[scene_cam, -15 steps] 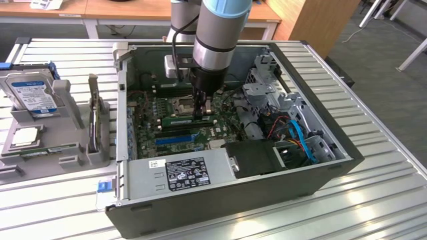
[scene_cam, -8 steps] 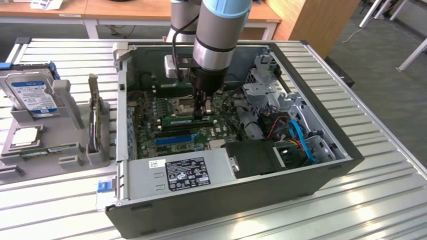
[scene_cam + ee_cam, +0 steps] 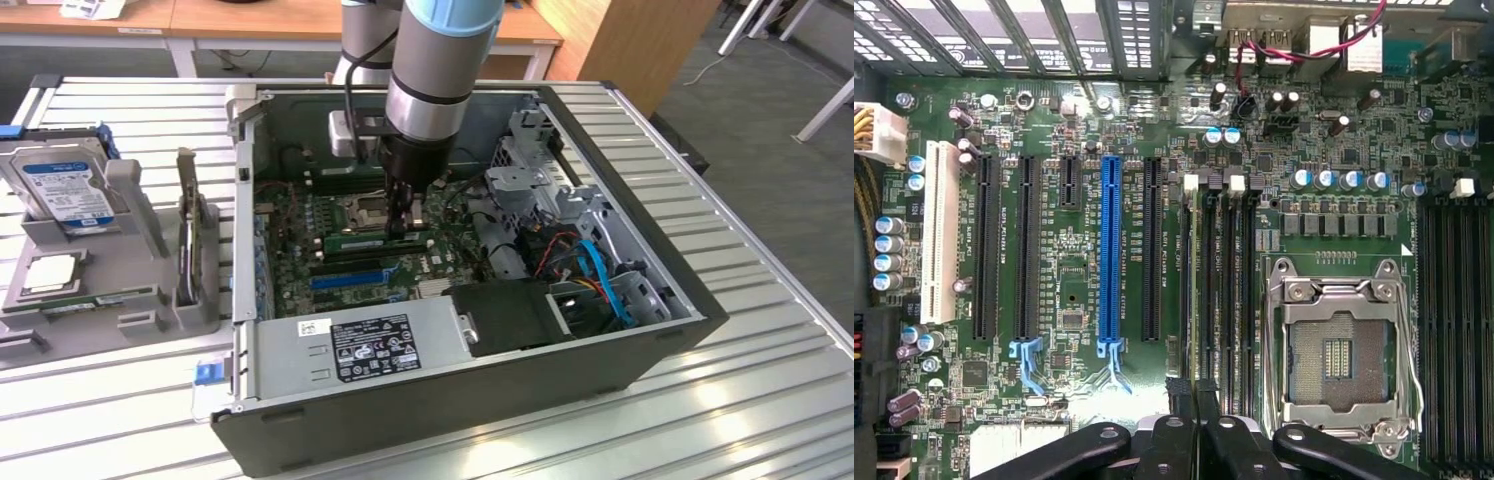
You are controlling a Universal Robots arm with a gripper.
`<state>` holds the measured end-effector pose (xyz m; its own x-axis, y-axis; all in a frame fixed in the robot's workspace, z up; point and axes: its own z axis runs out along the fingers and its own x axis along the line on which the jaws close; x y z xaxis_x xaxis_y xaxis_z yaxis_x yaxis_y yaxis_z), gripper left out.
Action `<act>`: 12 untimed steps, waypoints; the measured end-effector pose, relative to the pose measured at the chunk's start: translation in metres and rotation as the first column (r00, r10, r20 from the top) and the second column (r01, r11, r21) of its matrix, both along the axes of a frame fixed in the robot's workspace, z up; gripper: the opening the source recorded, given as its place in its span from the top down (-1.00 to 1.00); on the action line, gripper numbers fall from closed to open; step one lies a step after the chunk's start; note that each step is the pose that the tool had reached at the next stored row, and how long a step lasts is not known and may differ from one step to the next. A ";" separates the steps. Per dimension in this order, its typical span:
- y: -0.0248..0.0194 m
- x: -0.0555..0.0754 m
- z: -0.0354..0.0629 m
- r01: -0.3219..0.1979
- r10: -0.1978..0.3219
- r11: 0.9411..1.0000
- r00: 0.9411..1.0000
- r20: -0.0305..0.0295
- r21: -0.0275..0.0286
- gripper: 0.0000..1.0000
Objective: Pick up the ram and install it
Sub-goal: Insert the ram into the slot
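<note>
Evidently the long, flat green circuit-board ram stick (image 3: 374, 242) is stood on edge among the black memory slots (image 3: 1229, 290) inside the open dark-grey metal computer case (image 3: 467, 420), so that it can be seated. The jaws are closed and set at its upper edge, toward the exterior view's right end; whether it is pinched or only pressed cannot be told.
</note>
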<state>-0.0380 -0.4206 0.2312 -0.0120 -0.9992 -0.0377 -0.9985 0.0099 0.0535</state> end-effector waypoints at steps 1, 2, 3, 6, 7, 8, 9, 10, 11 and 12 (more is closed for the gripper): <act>0.0000 0.000 0.0000 -0.001 0.001 1.000 1.000 0.000 0.000 0.77; 0.0000 0.000 0.0000 -0.001 0.001 1.000 1.000 0.000 0.000 0.77; 0.0000 0.000 0.0000 -0.001 0.001 1.000 1.000 0.000 0.000 0.77; 0.0000 0.000 -0.0005 -0.001 0.001 1.000 1.000 0.000 0.000 0.77; 0.0000 0.000 -0.0005 -0.001 0.001 1.000 1.000 0.000 0.000 0.77; 0.0000 0.000 -0.0005 -0.001 0.001 1.000 1.000 0.000 0.000 0.77; 0.0000 0.000 -0.0005 -0.001 0.001 1.000 1.000 0.000 0.000 0.77; 0.0000 0.000 -0.0005 -0.001 0.001 1.000 1.000 0.000 0.000 0.77; 0.0001 0.000 -0.0006 -0.001 0.001 1.000 1.000 0.000 0.000 0.77; 0.0001 0.000 -0.0009 -0.001 0.001 1.000 1.000 0.000 0.000 0.77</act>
<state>-0.0379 -0.4205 0.2303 -0.0110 -0.9992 -0.0378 -0.9985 0.0089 0.0535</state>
